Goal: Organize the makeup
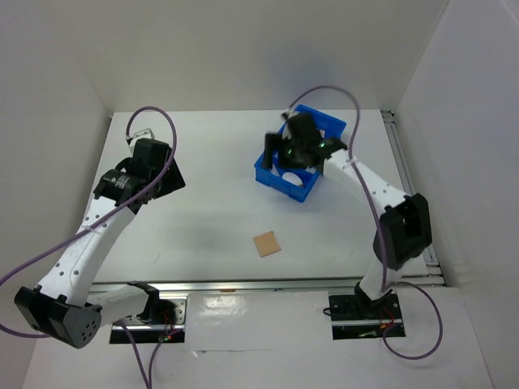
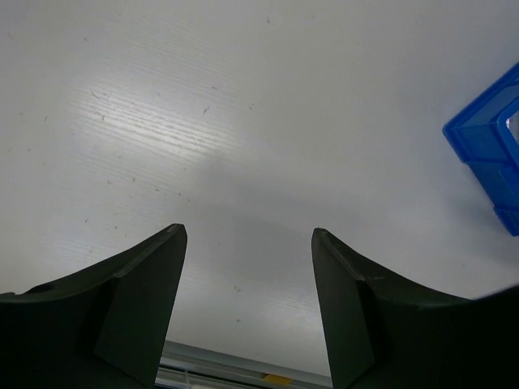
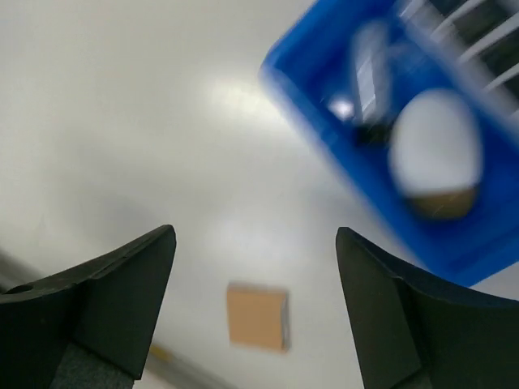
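On my left, my left claw hangs over a bare stretch of the white surface, well apart from everything I am sorting. Its two dark fingers stand apart with nothing between them, so it is open and empty. Under it I see only the scuffed white top, a strip of metal rail at the near edge, and one corner of the blue tray at the far right of that view. Toward the middle, nearer the front edge, one tan square pad lies flat on the surface by itself, between my two arms and clear of the tray. From my right wrist the same pad shows low down, in line with the gap between my fingers but far below them, not touched. My right claw is up above the tray's left side, its fingers spread wide and holding nothing. To the right of it, inside the tray, the white egg-shaped sponge sits with its tan tip turned toward me. Just left of the sponge, in the same tray, a dark shape with a pale stripe is too blurred for me to name.
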